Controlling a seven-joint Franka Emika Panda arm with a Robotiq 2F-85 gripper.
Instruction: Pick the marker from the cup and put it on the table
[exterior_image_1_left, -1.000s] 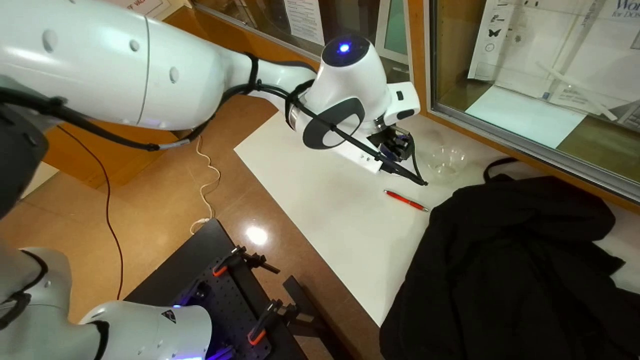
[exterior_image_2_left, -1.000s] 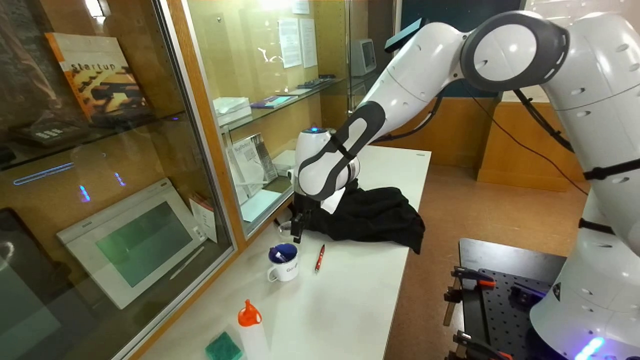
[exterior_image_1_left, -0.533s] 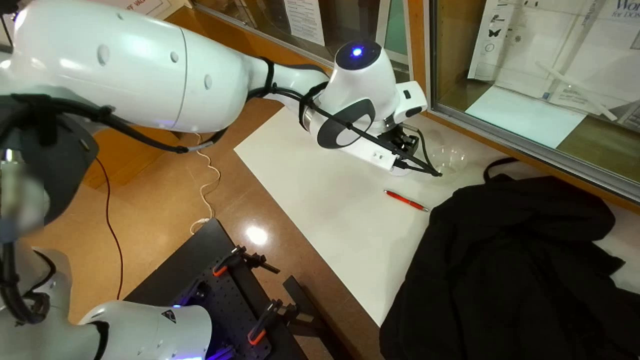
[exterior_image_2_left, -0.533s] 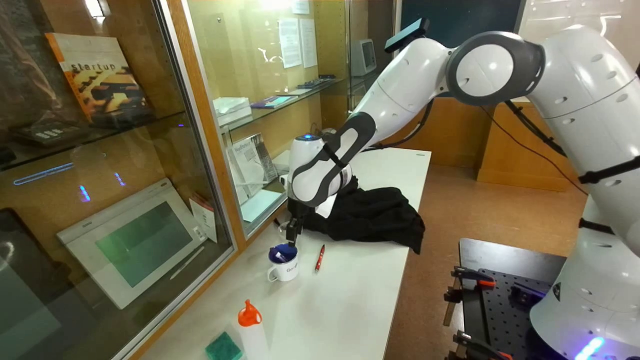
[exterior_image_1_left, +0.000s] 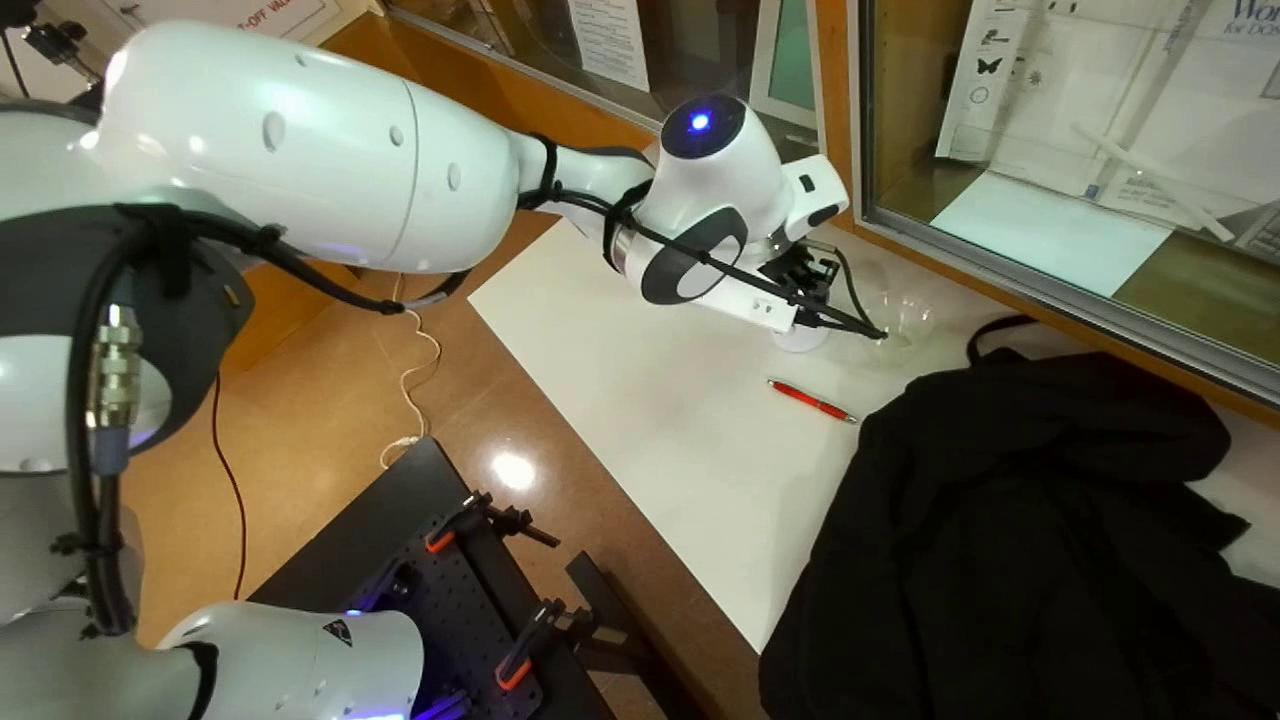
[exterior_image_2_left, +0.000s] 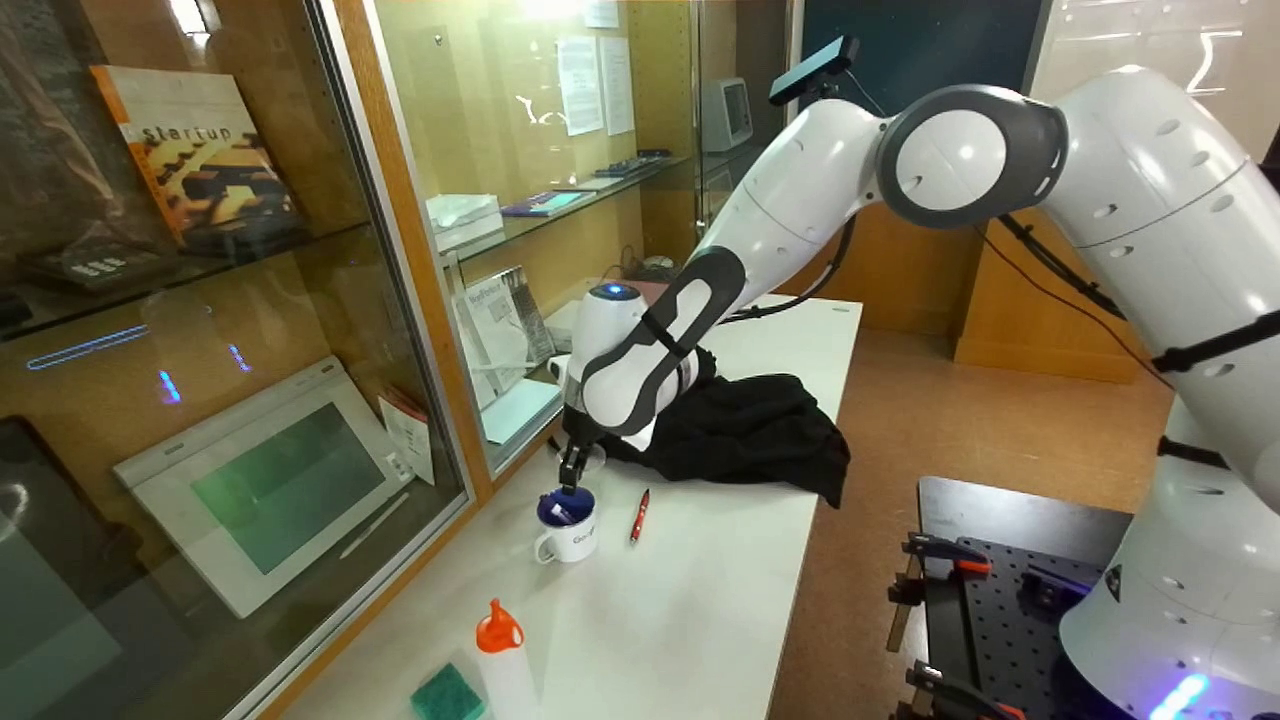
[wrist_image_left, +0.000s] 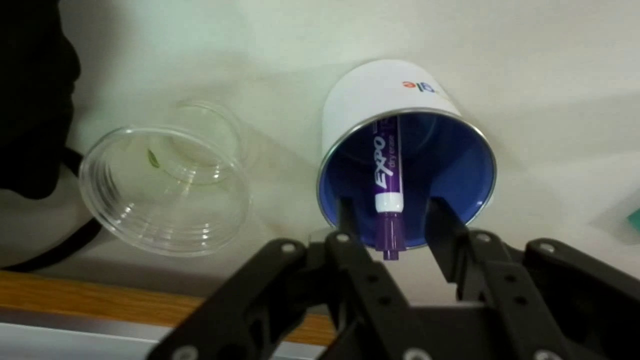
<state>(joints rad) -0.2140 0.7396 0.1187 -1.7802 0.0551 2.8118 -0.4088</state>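
The cup (wrist_image_left: 370, 90) is white outside and dark blue inside, and stands upright on the white table (exterior_image_2_left: 690, 600). It also shows in an exterior view (exterior_image_2_left: 575, 543), and its base peeks out below the gripper in an exterior view (exterior_image_1_left: 800, 340). The marker (wrist_image_left: 389, 200), purple with a white band and EXPO lettering, leans inside the cup with its cap end at the rim; it also shows in an exterior view (exterior_image_2_left: 563, 514). My gripper (wrist_image_left: 391, 204) is open, its fingers apart on either side of the marker's cap end, holding nothing. It is just above the cup (exterior_image_2_left: 571, 482).
A clear plastic cup (wrist_image_left: 165, 190) stands close beside the cup. A red pen (exterior_image_2_left: 640, 517) lies near it. Black cloth (exterior_image_1_left: 1010, 520) covers part of the table. A glass cabinet edge (exterior_image_1_left: 1060, 320) borders the table. A bottle with an orange top (exterior_image_2_left: 500, 632) and green sponge (exterior_image_2_left: 447, 695) stand nearer.
The arm has stretched out and lowered. In an exterior view the gripper has moved left from behind the cup to just over its far rim. The cup, marker and red pen have not moved.
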